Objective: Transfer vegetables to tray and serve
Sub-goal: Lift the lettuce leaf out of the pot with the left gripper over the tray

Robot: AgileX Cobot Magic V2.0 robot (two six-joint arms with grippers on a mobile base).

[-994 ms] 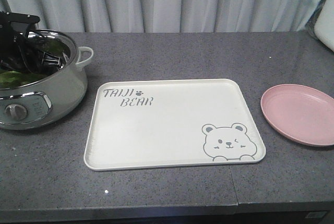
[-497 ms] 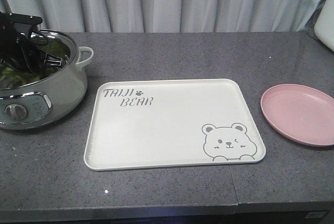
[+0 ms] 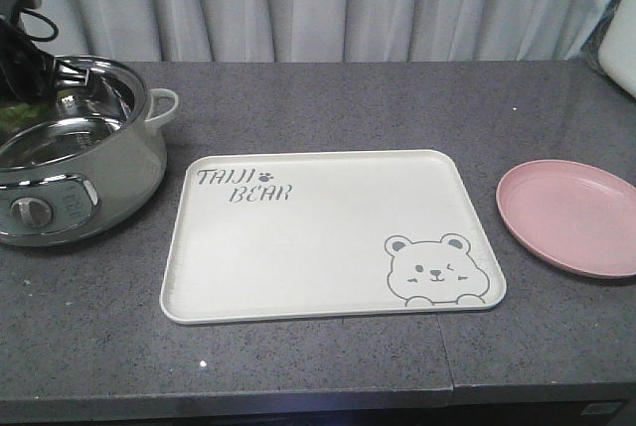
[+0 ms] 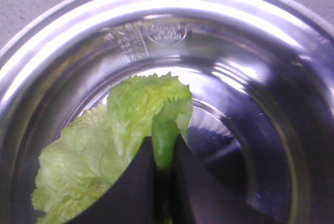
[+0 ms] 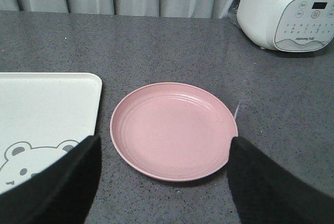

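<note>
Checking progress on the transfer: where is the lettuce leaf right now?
Left wrist view: the lettuce leaf is pinched in the left gripper's jaws, above the steel pot that stands left of the tray.

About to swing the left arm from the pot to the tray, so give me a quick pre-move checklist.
1. Lettuce held by the left end effector: ok, pinched between its fingers.
2. Lettuce lifted clear of the pot rim: cannot tell.
3. Tray bare for the drop: ok.
4. Right end effector off the tray, open over the plate: ok.
</note>
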